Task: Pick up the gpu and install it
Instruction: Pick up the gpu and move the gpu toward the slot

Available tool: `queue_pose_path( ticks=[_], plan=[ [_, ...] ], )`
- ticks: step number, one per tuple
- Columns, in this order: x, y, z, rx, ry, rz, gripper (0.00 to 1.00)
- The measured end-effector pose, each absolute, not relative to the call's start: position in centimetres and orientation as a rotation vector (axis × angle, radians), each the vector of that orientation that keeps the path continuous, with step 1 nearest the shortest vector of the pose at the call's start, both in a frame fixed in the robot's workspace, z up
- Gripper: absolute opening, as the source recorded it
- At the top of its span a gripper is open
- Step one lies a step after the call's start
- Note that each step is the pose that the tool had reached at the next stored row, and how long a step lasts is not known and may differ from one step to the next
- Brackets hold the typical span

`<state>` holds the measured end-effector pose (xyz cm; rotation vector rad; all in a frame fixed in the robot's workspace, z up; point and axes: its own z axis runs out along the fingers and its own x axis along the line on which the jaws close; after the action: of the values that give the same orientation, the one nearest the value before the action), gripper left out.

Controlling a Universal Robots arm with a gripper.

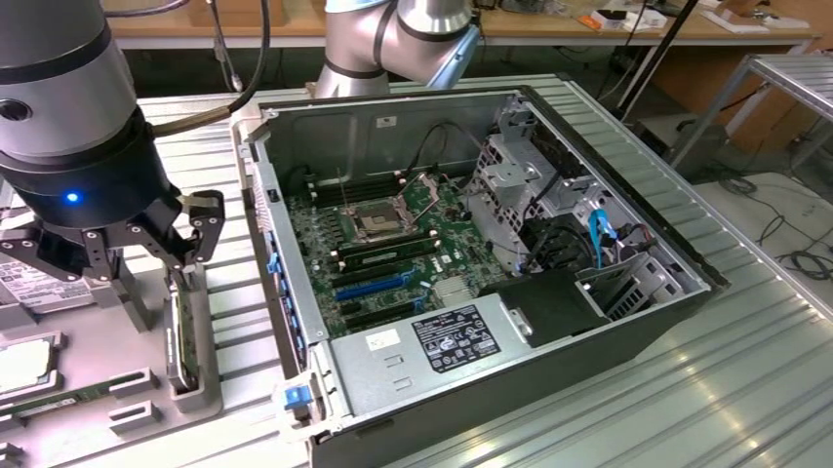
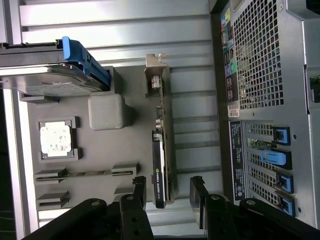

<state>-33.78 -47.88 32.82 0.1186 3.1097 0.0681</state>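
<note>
Item: gpu (image 1: pixel 175 336), a thin black card standing on its long edge in a slot of the grey holder tray (image 1: pixel 195 400). It sits on the ribbed tabletop (image 1: pixel 729 390) at the exterior view's left, just beside the open computer case (image 1: pixel 521 322). Its silver bracket (image 2: pixel 156 75) is at the end away from the claw (image 2: pixel 168 197). Claw: spread wide and holding nothing, with its fingers (image 2: pixel 140 192) straddling the card's near end and touching neither face. Hazards, as judged: the card sits nearer one finger, so that finger would likely meet it first on closing and tip it in the slot. A grip taken at one end could let the card pivot or bind in the slot. Pressure on the fan face could mark it. The hard drive (image 2: pixel 55 80) and memory stick (image 2: pixel 85 174) lie well apart, so there is little risk to them.
</note>
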Motion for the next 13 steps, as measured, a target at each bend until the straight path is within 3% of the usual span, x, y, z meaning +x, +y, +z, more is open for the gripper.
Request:
queue_pose_path(
  ticks=[13],
  plan=[
    [-33.79,-47.88,32.48,0.119,3.11,0.068,0.48]
  ],
)
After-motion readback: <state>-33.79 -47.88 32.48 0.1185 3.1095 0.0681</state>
